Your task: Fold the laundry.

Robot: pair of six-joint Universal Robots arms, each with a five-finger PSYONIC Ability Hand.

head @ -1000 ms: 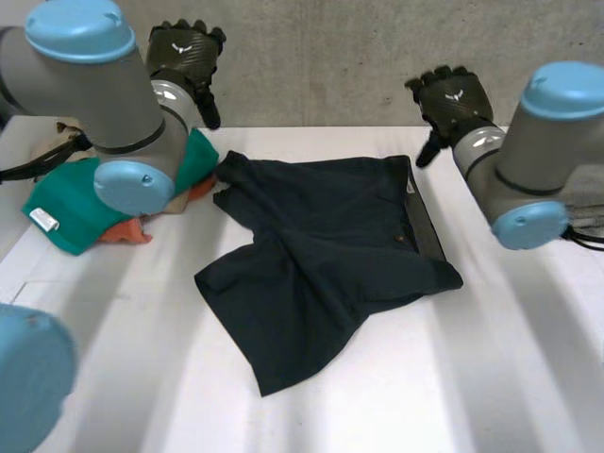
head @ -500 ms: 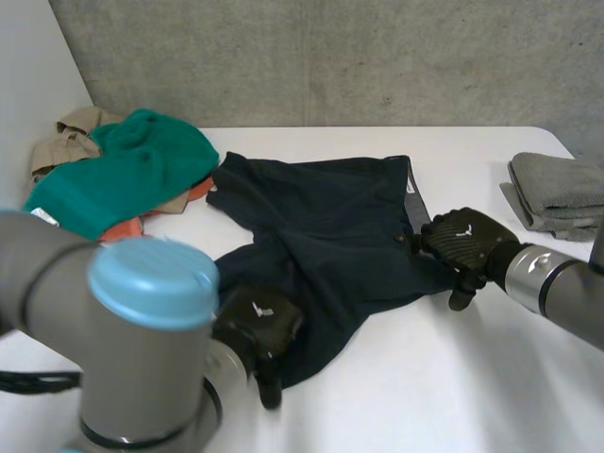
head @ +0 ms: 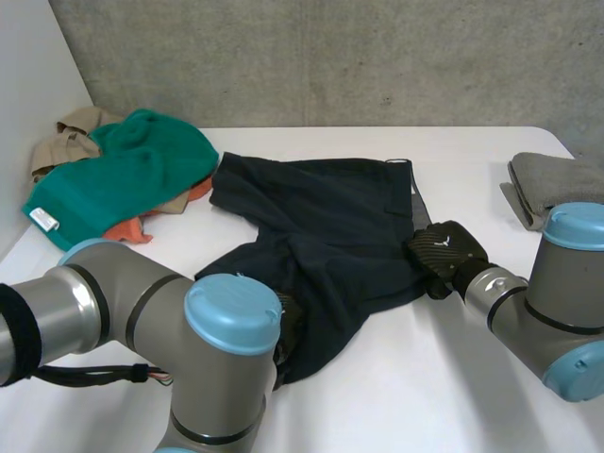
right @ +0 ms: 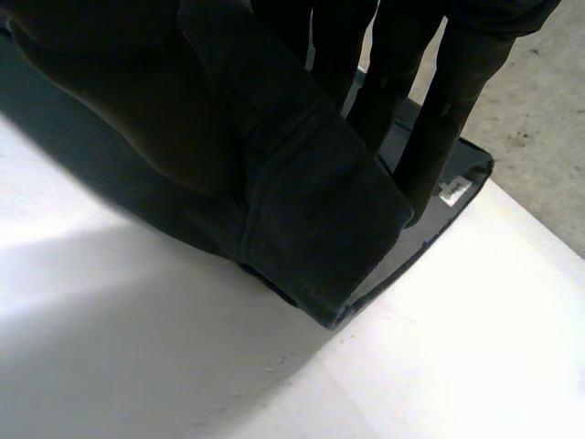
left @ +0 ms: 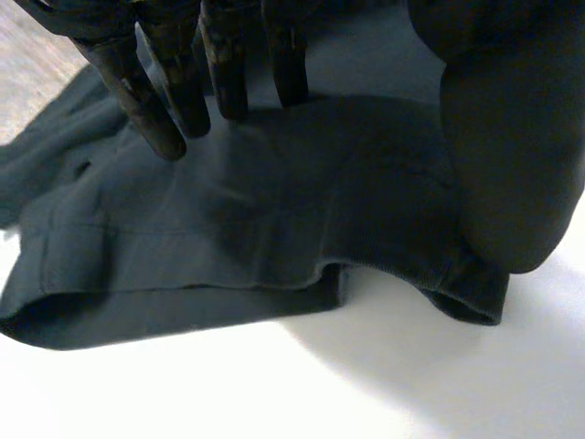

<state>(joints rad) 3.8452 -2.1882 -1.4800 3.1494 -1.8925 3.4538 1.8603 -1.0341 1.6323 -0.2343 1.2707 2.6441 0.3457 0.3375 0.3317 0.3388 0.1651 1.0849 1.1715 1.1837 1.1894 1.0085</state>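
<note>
As dark shorts (head: 321,226) lie on the tabletop (head: 472,160), the open left hand (left: 512,137) touches them. The right hand (head: 444,253) pinches their hem.

left hand (left: 505,137) low, fingers straight | right hand (head: 444,251) low, pinching shorts (head: 330,217)

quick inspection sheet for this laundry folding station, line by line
surface: white table, laundry lying on it
job's things: dark shorts spread unfolded mid-table; grey towel folded at the right edge
clutter: green garment, orange cloth and beige cloth heaped at the far left
hands: left hand with straight fingers on a leg hem of the shorts; right hand pinching the shorts' right corner
cables: black cable along the left arm
surroundings: concrete wall behind the table
</note>
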